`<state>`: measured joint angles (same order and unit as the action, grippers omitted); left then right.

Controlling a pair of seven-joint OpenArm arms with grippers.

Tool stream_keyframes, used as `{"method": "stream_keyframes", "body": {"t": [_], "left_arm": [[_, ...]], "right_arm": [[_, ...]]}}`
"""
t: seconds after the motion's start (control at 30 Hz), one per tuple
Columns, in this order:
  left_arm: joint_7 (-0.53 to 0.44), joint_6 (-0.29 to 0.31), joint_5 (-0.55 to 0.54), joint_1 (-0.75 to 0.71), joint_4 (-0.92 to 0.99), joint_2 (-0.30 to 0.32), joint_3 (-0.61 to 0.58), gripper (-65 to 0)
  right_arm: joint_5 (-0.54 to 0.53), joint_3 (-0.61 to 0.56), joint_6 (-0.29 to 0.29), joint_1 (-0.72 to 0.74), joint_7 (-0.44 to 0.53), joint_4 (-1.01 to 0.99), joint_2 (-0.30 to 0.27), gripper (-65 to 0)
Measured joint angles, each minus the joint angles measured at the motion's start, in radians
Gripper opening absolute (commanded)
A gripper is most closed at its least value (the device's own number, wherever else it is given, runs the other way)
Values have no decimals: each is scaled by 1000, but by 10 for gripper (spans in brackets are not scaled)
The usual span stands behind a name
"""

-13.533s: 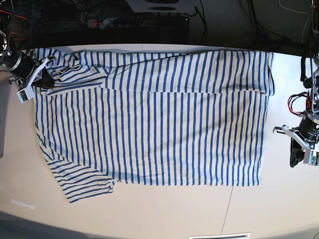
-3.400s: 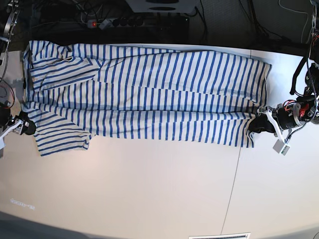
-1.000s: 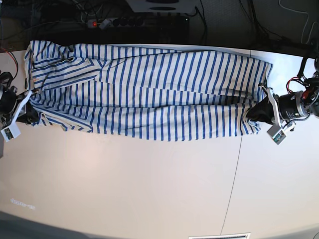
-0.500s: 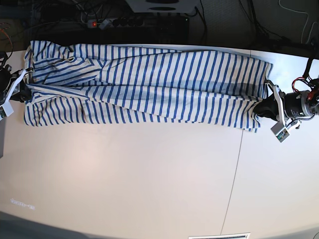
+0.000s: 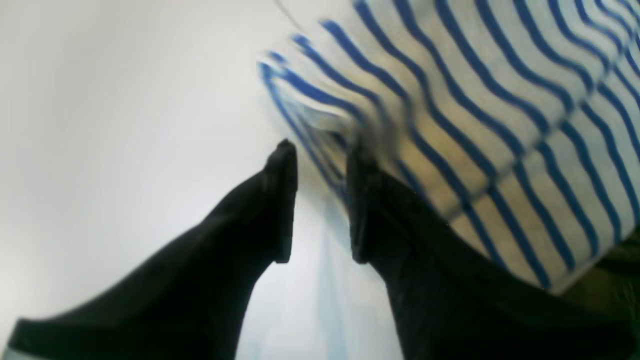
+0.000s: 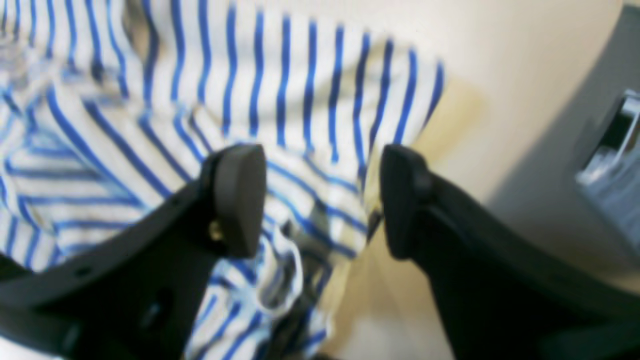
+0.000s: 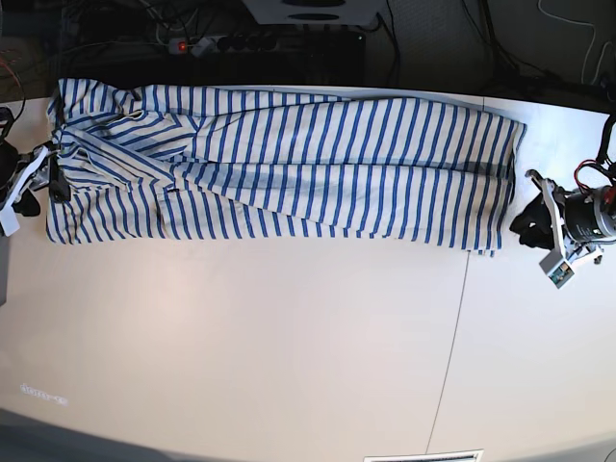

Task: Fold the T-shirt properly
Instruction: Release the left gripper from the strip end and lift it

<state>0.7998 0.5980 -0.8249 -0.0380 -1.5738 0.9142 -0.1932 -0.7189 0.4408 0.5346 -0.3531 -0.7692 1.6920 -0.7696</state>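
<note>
The T-shirt [image 7: 279, 173] is lying folded into a long band across the far part of the table [image 7: 289, 356], running from nine to three o'clock. The left gripper [image 7: 531, 223] is sitting just off the shirt's three o'clock end, fingers [image 5: 280, 200] spread, nothing between them. The right gripper [image 7: 43, 178] is hovering at the nine o'clock end, jaws spread over rumpled cloth [image 6: 280, 200], pinching nothing.
</note>
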Motion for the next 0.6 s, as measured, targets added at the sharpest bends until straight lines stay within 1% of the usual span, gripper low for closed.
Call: {"method": "stream_keyframes", "body": {"t": [0.1, 0.23, 0.27, 0.3, 0.33, 0.37, 0.4, 0.53, 0.6], "left_arm": [[30, -4, -61, 0, -5, 0, 92, -448], [118, -7, -169, -1, -5, 0, 186, -448], [136, -7, -199, -7, -5, 0, 201, -448], [148, -6, -236, -16, -5, 0, 214, -450], [150, 1, -270, -34, -5, 0, 229, -456], [151, 16, -293, -54, -5, -3, 246, -457], [150, 21, -297, -74, -5, -12, 266, -457], [154, 26, -356, -151, -5, -55, 330, -457], [154, 28, -354, -177, -5, -78, 352, -457]], "right_arm": [[-40, 2, 0, 45, -3, 0, 0, -288], [-145, 2, 0, 56, -59, 0, 0, -291], [-157, 2, 0, 54, -71, 0, 3, -310], [-169, 2, 0, 54, -79, 0, 9, -366], [-168, 2, 0, 54, -85, 0, 20, -459], [-168, 2, 0, 54, -85, 0, 32, -582], [-169, 2, 0, 52, -87, 0, 46, -650], [-133, 2, 0, 51, -77, -2, 101, -650], [-104, 2, 0, 51, -56, -11, 127, -650]]}}
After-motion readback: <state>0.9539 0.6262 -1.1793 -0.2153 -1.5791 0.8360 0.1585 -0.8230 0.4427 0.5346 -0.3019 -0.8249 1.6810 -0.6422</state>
